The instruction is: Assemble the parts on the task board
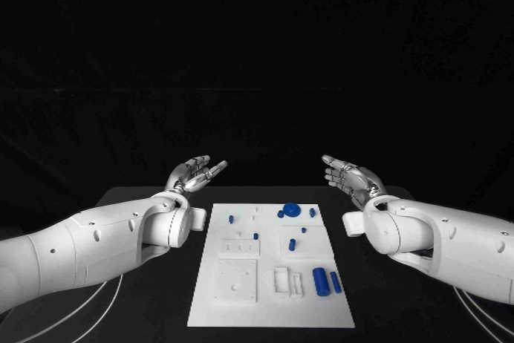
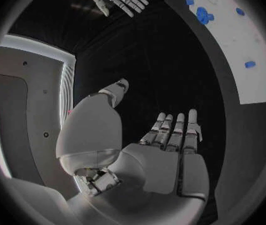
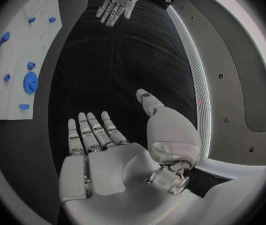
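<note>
While both white arms are reaching in from the frame's lower corners, the left silver many-fingered hand (image 1: 196,173) is hanging left of centre, above the far end of the table, fingers spread wide and holding nothing. The right silver many-fingered hand (image 1: 351,177) is mirroring it right of centre, palm turned inward, fingers likewise apart and empty. Each wrist view is showing its own hand flat and open, with the other hand small near the circle's top.

Between the two forearms, the flat white rectangular task board (image 1: 209,306) is lying in the lower middle of the head view on the matte black table (image 1: 380,306), touched by neither hand.

Small blue plastic parts are showing on the board, nine that I can count:
- one round blue knob-like piece (image 1: 290,208) near the board's upper edge;
- two upright blue cylinders (image 1: 320,281) side by side at lower right;
- six small blue pegs (image 1: 293,244) scattered across the upper half.

Raised white blocks (image 1: 239,247) are sitting on the board; their count is unclear.
</note>
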`<state>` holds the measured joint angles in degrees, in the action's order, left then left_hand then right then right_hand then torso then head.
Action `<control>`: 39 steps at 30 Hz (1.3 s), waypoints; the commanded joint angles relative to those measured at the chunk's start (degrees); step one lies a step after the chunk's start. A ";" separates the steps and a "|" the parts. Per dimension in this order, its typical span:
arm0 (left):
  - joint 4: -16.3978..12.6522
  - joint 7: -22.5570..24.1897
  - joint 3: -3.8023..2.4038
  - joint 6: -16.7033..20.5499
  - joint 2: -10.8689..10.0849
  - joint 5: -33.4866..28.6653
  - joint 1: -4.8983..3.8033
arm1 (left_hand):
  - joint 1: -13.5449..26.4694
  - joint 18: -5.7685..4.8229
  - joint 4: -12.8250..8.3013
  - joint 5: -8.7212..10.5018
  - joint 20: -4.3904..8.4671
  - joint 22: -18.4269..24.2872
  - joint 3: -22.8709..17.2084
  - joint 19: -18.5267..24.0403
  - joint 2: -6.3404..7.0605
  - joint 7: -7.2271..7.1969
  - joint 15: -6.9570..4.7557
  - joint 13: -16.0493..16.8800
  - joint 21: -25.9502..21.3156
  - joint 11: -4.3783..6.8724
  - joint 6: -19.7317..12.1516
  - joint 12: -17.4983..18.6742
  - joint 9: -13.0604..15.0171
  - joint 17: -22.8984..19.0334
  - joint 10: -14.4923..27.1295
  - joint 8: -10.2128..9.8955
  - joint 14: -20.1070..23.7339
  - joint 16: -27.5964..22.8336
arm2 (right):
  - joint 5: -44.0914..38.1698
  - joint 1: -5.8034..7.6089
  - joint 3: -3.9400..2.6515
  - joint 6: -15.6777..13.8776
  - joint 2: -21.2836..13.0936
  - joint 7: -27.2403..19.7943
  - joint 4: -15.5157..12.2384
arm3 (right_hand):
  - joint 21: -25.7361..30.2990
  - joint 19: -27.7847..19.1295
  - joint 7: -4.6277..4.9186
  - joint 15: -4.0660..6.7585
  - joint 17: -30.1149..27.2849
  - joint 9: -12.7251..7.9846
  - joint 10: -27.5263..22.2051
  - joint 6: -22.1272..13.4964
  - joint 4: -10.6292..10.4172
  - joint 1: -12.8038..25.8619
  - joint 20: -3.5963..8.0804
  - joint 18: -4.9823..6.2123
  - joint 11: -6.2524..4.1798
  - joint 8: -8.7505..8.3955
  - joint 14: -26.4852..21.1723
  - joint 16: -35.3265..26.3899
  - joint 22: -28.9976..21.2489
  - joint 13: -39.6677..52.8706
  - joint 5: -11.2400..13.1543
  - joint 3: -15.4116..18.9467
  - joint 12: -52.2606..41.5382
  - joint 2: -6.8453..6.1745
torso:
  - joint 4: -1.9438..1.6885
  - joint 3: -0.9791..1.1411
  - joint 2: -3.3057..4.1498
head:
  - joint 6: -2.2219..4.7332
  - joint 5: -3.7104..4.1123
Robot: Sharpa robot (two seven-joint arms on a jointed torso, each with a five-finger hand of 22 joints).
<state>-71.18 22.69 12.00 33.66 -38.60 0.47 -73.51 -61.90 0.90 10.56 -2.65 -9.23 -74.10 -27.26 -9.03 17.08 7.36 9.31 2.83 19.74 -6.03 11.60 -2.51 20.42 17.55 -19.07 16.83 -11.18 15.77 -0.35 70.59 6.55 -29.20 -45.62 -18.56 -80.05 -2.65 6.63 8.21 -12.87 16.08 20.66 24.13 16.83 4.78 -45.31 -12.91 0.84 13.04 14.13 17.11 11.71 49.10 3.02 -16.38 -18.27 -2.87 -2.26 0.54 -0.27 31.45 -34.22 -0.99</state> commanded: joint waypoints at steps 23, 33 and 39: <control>-1.68 -2.73 0.43 -13.65 -2.53 0.43 -1.70 | -10.75 4.80 -10.50 -3.69 2.88 -0.96 1.02 -19.64 -9.38 5.54 1.42 4.52 10.67 -6.22 21.91 -9.59 6.64 10.21 -29.41 10.22 -28.02 18.43 | -51.95 3.98 0.60 21.25 6.46 6.71 14.66 | -7.57 28.24 4.41 4.45 8.90 3.57 33.34 23.70 12.05 -18.24 0.32 10.97 -3.06 9.20 33.00 14.72 22.21 3.85 -3.12 -14.77 -7.68 -1.39 | 0.05 0.07 1.50 | 0.84 -0.27; -6.89 -1.48 -0.66 -15.53 -4.68 0.86 -2.35 | -6.24 4.99 -23.56 -8.00 7.30 -0.67 -3.97 -30.52 -12.98 3.87 -3.90 3.93 15.38 -2.19 29.68 -11.79 3.09 9.61 -40.97 7.25 -39.41 25.17 | -73.34 4.93 -0.49 17.92 9.10 7.93 17.50 | -17.08 54.69 2.98 12.57 17.16 2.70 38.81 28.12 12.09 -21.45 6.35 14.16 -6.32 9.07 56.62 26.79 21.46 4.05 -2.18 -12.66 -6.64 -3.92 | -0.75 0.06 4.01 | 1.66 0.99; -9.25 -1.33 -1.86 -15.66 -5.86 0.86 -2.82 | -4.07 4.06 -26.63 -8.11 8.61 -0.58 -5.49 -31.33 -13.44 3.71 -4.22 3.22 16.16 -2.06 30.61 -11.50 2.55 9.50 -41.81 6.90 -39.85 26.43 | -81.64 5.18 -0.67 16.75 10.32 9.86 18.27 | -24.01 65.11 2.09 13.92 26.38 2.05 41.04 30.36 12.48 -22.95 11.87 14.16 -7.52 8.47 61.15 41.18 24.94 4.36 -2.10 -9.84 -5.48 -4.70 | -1.96 -0.18 6.03 | 2.74 1.60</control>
<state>-80.01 20.27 10.25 19.65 -44.30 0.98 -76.09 -66.33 4.44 -15.76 -10.82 -0.93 -74.71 -32.85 -40.46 3.62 11.06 5.06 6.08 35.72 -8.19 41.88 -14.19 23.01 27.02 -60.50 23.95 -50.75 42.05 -72.79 75.76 5.89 -11.57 -35.49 -10.28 -61.89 -24.45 67.49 10.71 0.37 39.84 22.89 64.13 46.36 17.10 -67.64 -2.99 13.79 5.99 22.79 75.88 48.65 73.23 7.28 -18.77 -28.83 -8.74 -6.70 -0.65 -0.30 36.24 -31.88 0.37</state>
